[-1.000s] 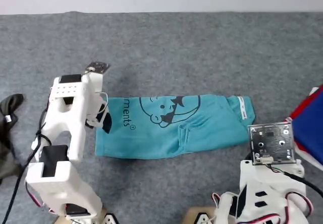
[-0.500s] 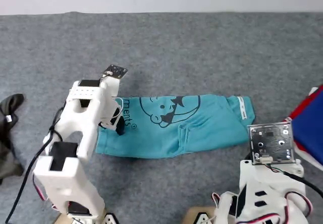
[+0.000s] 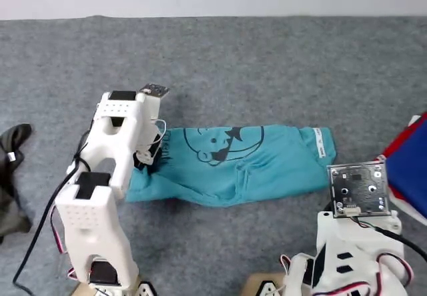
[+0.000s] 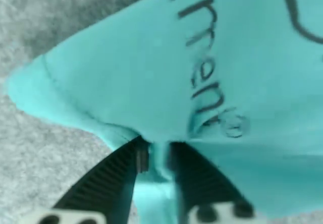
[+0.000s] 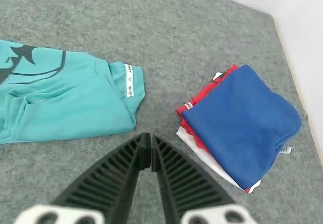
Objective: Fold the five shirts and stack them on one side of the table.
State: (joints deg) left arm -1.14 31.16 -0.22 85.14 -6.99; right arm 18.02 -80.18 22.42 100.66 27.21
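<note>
The grey table [image 3: 267, 56] carries everything. In its middle lies the teal shirt [image 3: 267, 169], folded to a long band, with its left end raised a little from the surface. At the right edge I see the stack of folded shirts [image 5: 242, 118], blue on top of red and white, near the teal one but not touching it. A dark garment [image 3: 12, 176] lies crumpled at the far left.

My left gripper [image 4: 155, 151] has its jaws pressed on the hem at the shirt's left end. My right gripper [image 5: 151, 144] hangs above bare table near the collar end, jaws together, holding nothing.

I judge that the cross fold is the step in hand. The next move should carry the held end over toward the collar, low and straight, and then release it.
</note>
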